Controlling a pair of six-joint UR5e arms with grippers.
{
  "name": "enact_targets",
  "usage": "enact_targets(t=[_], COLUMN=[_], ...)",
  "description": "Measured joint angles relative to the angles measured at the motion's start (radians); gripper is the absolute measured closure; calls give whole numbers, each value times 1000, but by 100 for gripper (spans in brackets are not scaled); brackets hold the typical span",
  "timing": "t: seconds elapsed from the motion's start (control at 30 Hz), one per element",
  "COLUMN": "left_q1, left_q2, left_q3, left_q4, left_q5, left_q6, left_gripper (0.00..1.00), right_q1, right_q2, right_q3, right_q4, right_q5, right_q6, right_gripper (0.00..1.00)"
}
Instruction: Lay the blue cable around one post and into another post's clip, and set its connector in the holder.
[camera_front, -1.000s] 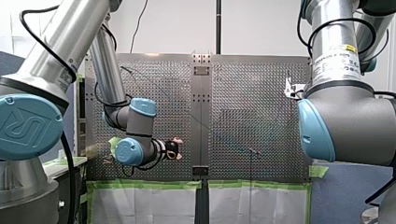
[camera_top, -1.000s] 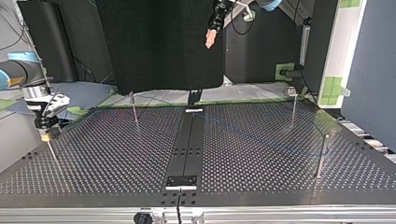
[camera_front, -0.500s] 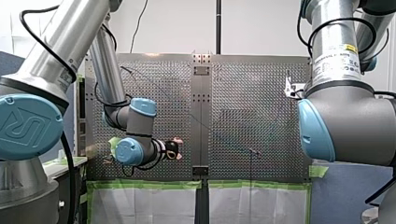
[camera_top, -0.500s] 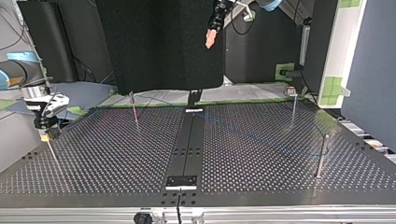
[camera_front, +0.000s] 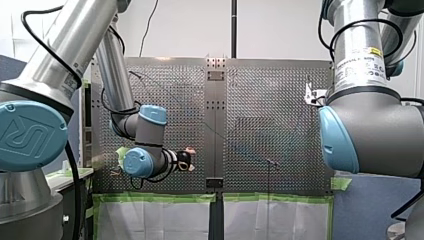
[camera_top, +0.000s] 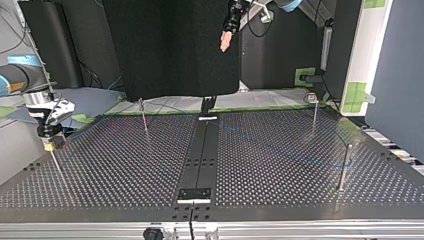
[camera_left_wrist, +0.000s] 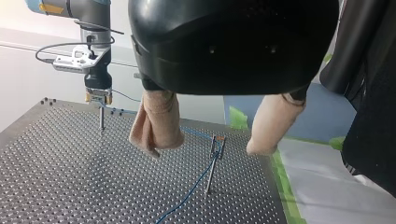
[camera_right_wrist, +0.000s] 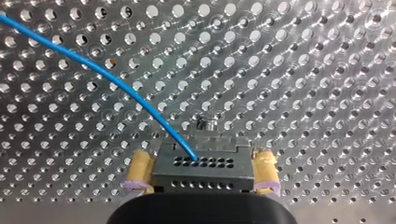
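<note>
My right gripper (camera_right_wrist: 203, 157) is clamped on the connector (camera_right_wrist: 205, 175): its yellow pads (camera_right_wrist: 139, 170) press against both ends of the grey, hole-pierced block. The blue cable (camera_right_wrist: 116, 81) leaves the block's face and curves away over the perforated table (camera_right_wrist: 303, 70).

In the top view, the same gripper (camera_top: 48, 143) stands at the left edge, just above the tip of a thin post (camera_top: 56, 162). The pictures do not show whether the connector touches that post.

My left gripper (camera_left_wrist: 201, 148) is spread wide, with nothing between its beige pads (camera_left_wrist: 159, 121). In the top view it (camera_top: 225, 44) hangs high above the table (camera_top: 280, 200).

Ahead of the beige pads, in the left wrist view, a clip post (camera_left_wrist: 211, 170) rises from the table. The cable (camera_left_wrist: 187, 196) runs from my right gripper (camera_left_wrist: 99, 95) to the clip at the post's top, then slants down to the table.

In the top view the cable (camera_top: 280, 149) crosses the table as a faint blue line. It reaches a post (camera_top: 344, 167) at the right; two more posts (camera_top: 144, 117) stand further back.
</note>
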Motion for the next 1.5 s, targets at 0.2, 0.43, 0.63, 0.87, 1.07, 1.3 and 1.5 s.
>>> enact_targets(t=[0.2,0.43,0.63,0.87,1.07,1.3,1.5], left_q1=[0,2,3,4,5,5,6], left_q2=[0,0,0,0,0,0,0], left_q3=[-2,-12,-14,-14,-14,-14,-14], left_q4=[-2,1,3,3,3,3,3], left_q5=[-1,-2,-1,0,0,0,0], left_q6=[0,0,0,0,0,0,0], left_gripper=[0,0,0,0,0,0,0], right_q1=[-1,-1,0,0,3,9,12], right_q2=[0,-1,-3,-3,-3,-2,-2], right_q3=[0,0,0,0,0,0,0], right_q4=[0,2,2,3,1,-3,-4], right_q5=[2,15,23,26,24,23,22], right_q6=[-2,-7,-10,-12,-11,-10,-10], right_gripper=[11,11,11,11,11,11,11])
